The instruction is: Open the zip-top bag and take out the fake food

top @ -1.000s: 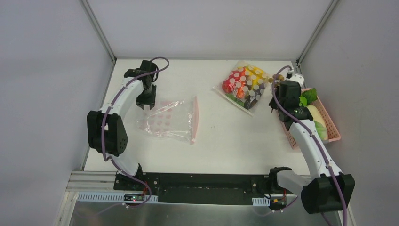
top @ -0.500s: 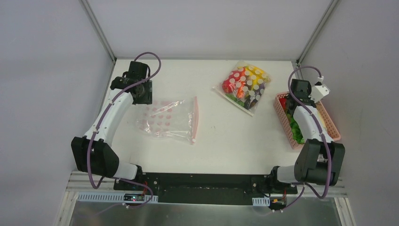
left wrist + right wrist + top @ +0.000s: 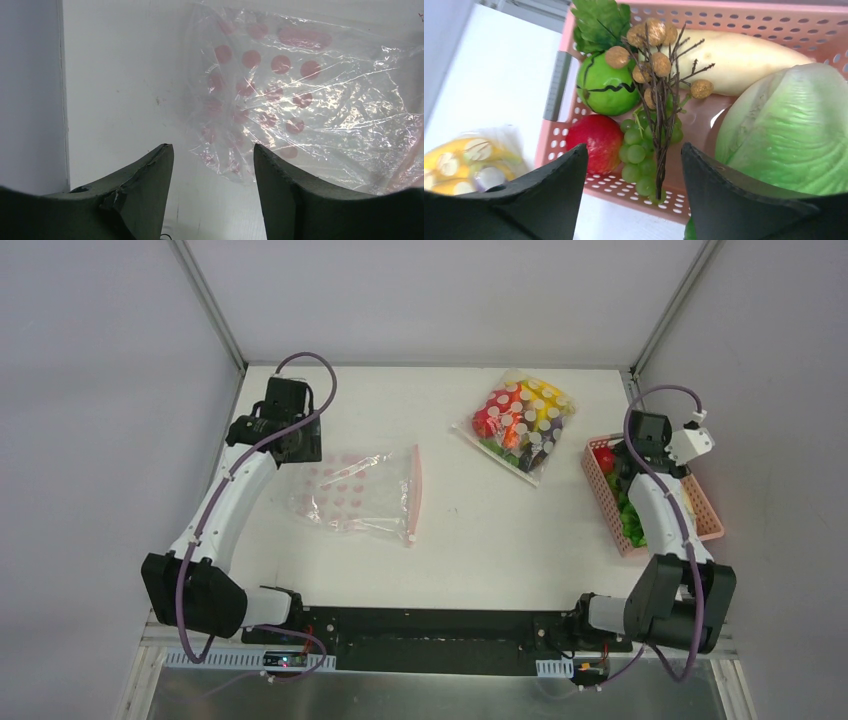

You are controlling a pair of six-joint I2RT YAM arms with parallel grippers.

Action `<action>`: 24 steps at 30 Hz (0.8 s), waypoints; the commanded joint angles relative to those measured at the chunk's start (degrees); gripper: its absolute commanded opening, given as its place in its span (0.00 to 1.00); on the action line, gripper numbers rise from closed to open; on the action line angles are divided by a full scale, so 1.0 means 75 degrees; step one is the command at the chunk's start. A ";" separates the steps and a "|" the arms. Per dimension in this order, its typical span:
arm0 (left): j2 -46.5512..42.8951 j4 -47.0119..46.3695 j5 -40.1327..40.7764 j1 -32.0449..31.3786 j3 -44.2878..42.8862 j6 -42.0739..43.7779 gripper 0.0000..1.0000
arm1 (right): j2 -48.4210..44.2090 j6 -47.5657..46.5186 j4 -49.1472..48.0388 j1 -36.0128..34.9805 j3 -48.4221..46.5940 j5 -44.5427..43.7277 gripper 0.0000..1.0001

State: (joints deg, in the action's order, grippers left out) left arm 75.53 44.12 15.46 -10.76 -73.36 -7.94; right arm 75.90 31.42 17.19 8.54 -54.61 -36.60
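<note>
The zip-top bag (image 3: pixel 350 496) lies flat on the white table, clear with pink dots, its pink zip strip (image 3: pixel 412 495) along the right edge. My left gripper (image 3: pixel 300 448) hovers at the bag's far left corner, open and empty; in the left wrist view the bag (image 3: pixel 300 100) lies just beyond that gripper (image 3: pixel 213 150). The fake food sits in a pink basket (image 3: pixel 724 22): red apple (image 3: pixel 594 140), green round fruit (image 3: pixel 608 87), grapes (image 3: pixel 639 150), white radish (image 3: pixel 744 60), lettuce (image 3: pixel 794 130) and a brown-berried twig (image 3: pixel 659 65). My right gripper (image 3: pixel 634 150) hangs open above them.
A white-dotted clear bag (image 3: pixel 520 420) of red, orange and yellow items lies at the back, left of the pink basket (image 3: pixel 705 515). The basket sits at the table's right edge. Metal frame posts and grey walls close in the table on three sides.
My right gripper has opened over the basket, and the brown-berried twig now lies among the food. My left gripper has risen higher above the bag's corner and opened wider.
</note>
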 commanded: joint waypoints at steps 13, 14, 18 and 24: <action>-0.2602 -0.0795 -0.0558 0.0029 0.0784 -0.0414 0.69 | -0.5314 -0.1429 0.0222 -0.0162 0.0347 -0.0473 1.00; -0.2861 -0.0678 -0.0475 0.0029 0.0738 -0.0468 0.69 | -0.5611 -0.1537 0.0178 -0.0297 0.0444 -0.0692 1.00; -0.4252 -0.0253 -0.0100 0.0029 0.0689 -0.0756 0.79 | -0.6707 -0.1952 -0.0031 -0.0889 0.0683 -0.1595 1.00; -0.6743 -0.0233 0.0906 0.0029 0.1532 -0.0909 0.99 | -0.8198 -0.2950 -0.0496 -0.1411 0.1478 -0.1657 1.00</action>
State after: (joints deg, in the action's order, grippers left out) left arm 34.06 41.08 15.81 -10.79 -65.56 -13.08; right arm 19.53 16.36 17.65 -0.23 -47.64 -46.30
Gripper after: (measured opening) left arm 0.985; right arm 0.994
